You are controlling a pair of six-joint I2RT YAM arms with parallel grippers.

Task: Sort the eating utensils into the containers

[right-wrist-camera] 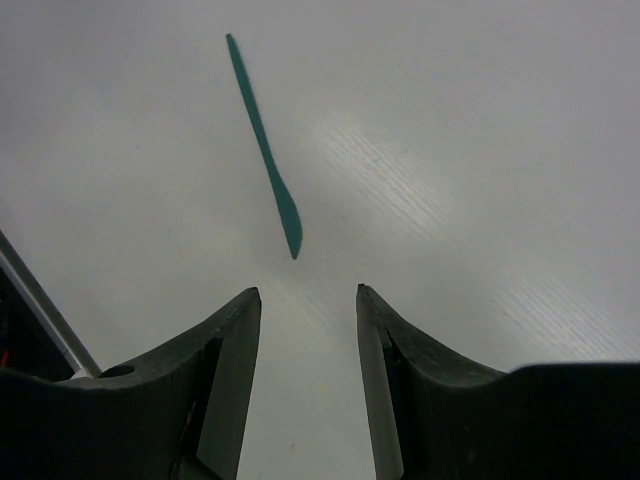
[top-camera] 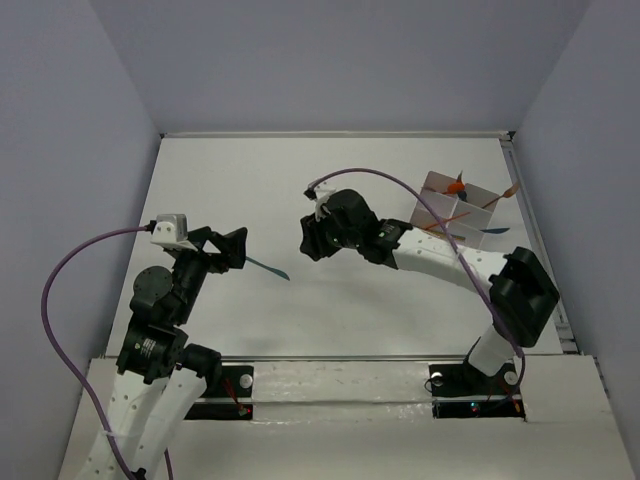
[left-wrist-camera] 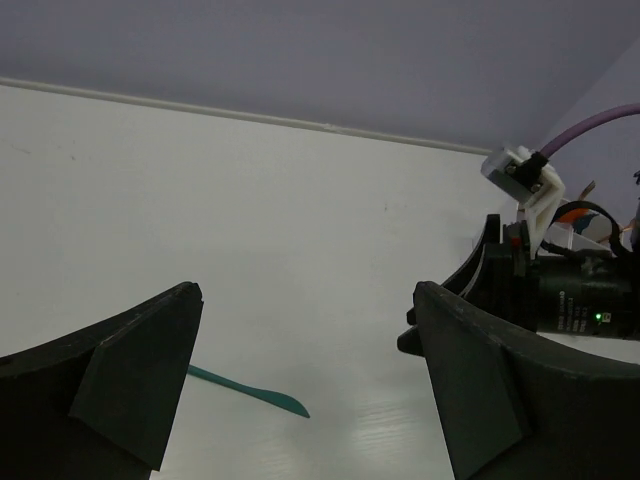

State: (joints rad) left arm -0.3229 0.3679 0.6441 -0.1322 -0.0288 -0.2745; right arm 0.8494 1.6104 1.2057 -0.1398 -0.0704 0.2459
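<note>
A slim teal utensil (top-camera: 268, 268) lies flat on the white table between the two arms. It also shows in the left wrist view (left-wrist-camera: 250, 392) and the right wrist view (right-wrist-camera: 266, 150). My left gripper (top-camera: 240, 248) is open and empty, just left of the utensil's handle end. My right gripper (top-camera: 306, 240) is open and empty, a little right of and above the blade tip. The white four-compartment box (top-camera: 436, 186) stands at the far right with orange utensils (top-camera: 456, 186) sticking out of it.
Purple cables (top-camera: 60, 330) loop from each wrist camera. The right arm (top-camera: 440, 260) stretches from its base across to the table's middle. Grey walls close in the table on three sides. A raised rail (top-camera: 545, 250) runs along the right edge.
</note>
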